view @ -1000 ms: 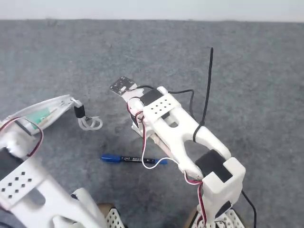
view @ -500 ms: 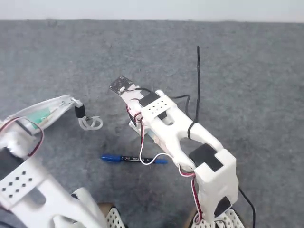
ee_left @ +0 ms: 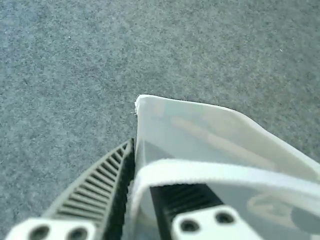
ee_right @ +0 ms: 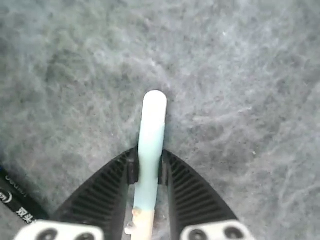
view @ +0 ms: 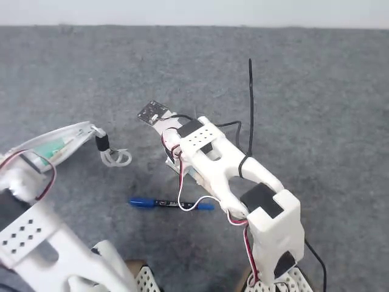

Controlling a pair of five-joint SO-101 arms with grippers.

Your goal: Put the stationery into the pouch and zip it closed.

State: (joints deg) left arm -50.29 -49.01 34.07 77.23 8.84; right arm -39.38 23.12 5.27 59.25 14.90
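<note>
Clamped in right gripper [ee_right: 148,167]: pale green stick [ee_right: 152,125] (pen or pencil, cannot tell), long axis in line with fingers, rounded end out past tips, over grey carpet [ee_right: 240,75]. Pinched tight in left gripper [ee_left: 139,172]: edge of translucent white pouch [ee_left: 215,135], well apart from stick, off to left. Likely next: carry stick leftward, end-first toward pouch mouth. Flat on carpet between arms, nearer right one: blue pen [view: 171,204], lengthwise across.

The right arm [view: 225,164] swings its elbow toward the left edge of the table [view: 328,91], and its black cable [view: 250,103] comes along, now standing nearer the middle. The wrist turns slightly, and its camera board [view: 152,112] shifts leftward.
</note>
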